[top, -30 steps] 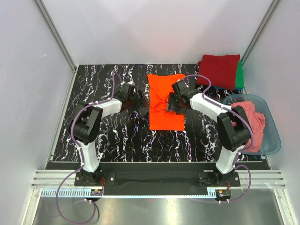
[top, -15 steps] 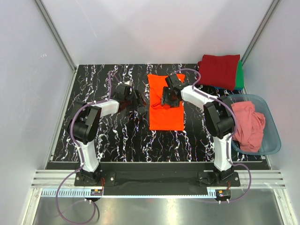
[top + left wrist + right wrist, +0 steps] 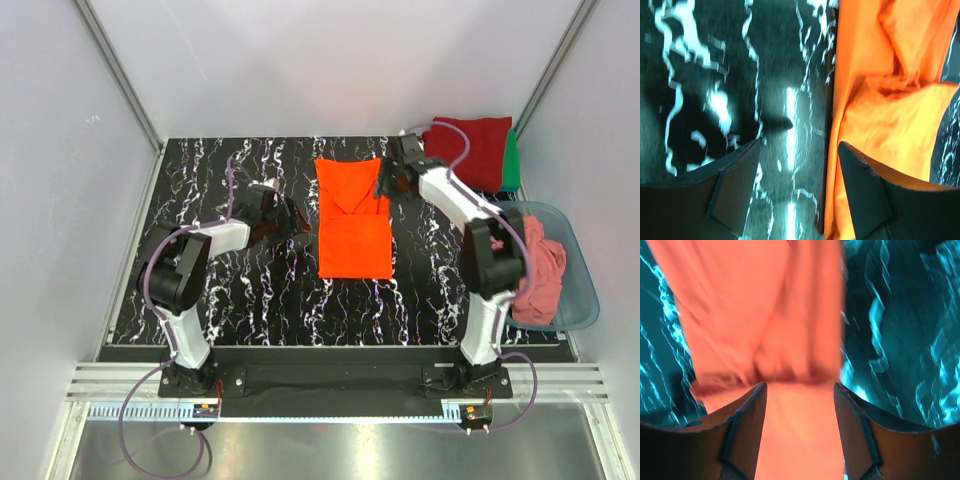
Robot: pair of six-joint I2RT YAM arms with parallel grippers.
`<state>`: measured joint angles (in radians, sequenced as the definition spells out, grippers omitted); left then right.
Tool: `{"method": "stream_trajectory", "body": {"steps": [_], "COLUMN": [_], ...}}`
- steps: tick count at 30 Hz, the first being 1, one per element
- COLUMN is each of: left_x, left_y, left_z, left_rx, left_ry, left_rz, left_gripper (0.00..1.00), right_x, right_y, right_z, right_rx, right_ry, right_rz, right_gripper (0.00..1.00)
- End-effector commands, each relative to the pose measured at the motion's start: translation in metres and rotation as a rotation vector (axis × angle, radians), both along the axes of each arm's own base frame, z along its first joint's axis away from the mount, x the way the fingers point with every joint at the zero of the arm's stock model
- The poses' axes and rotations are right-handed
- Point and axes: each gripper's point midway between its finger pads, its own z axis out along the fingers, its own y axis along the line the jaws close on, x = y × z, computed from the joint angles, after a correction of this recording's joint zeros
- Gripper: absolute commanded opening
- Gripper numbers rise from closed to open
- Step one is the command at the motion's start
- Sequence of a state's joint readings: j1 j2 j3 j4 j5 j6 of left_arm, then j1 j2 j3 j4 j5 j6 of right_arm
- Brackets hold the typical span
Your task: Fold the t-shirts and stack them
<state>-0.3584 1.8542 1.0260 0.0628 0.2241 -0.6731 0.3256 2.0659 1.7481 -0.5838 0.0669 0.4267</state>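
The orange shirt [image 3: 353, 225] lies on the counter [image 3: 260, 295], the left hand [image 3: 800, 145] gaping empty beside its left edge, the right hand [image 3: 799, 390] gaping empty over it.

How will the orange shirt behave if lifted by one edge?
Probably floppy: the orange shirt lies flat in folded layers with soft creases, so it would likely drape and unfold. It looks thin, so likely light. Pushed, it would probably bunch rather than slide.
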Motion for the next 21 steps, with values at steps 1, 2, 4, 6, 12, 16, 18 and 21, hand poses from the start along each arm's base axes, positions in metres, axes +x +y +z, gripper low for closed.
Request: {"method": "stream_trajectory", "body": {"steps": [1, 2, 4, 6, 12, 16, 18, 21], "left_x": [-0.01, -0.013, -0.024, -0.036, -0.074, -0.096, -0.105, -0.113], "left_y": [-0.008, -0.009, -0.014, -0.022, -0.038, -0.043, -0.049, -0.051], "left_z": [0.03, 0.032, 0.034, 0.04, 0.044, 0.03, 0.025, 0.017], "left_rx": [-0.038, -0.038, -0.039, -0.05, -0.013, 0.005, 0.011, 0.026], "left_ry": [-0.067, -0.068, -0.063, -0.069, -0.09, -0.056, -0.044, -0.028], "left_rz": [-0.043, -0.043, -0.053, -0.07, -0.119, -0.119, -0.132, -0.127], "left_gripper": [0.7, 0.7, 0.7, 0.71, 0.73, 0.73, 0.72, 0.71], "right_x": [-0.048, -0.061, -0.099, -0.117, -0.172, -0.192, -0.196, -0.202], "right_y": [-0.018, -0.02, -0.02, -0.016, -0.011, -0.013, -0.014, -0.014], "right_z": [0.02, 0.032, 0.001, 0.0, -0.041, -0.065, -0.07, -0.078], "right_rx": [0.056, 0.099, 0.141, 0.205, 0.311, 0.326, 0.33, 0.337], "right_ry": [-0.038, -0.058, 0.031, 0.039, 0.127, 0.181, 0.196, 0.206], "right_rz": [-0.033, -0.054, -0.043, -0.043, -0.045, -0.061, -0.066, -0.067], "right_gripper": [0.64, 0.64, 0.64, 0.64, 0.62, 0.6, 0.6, 0.59]}}
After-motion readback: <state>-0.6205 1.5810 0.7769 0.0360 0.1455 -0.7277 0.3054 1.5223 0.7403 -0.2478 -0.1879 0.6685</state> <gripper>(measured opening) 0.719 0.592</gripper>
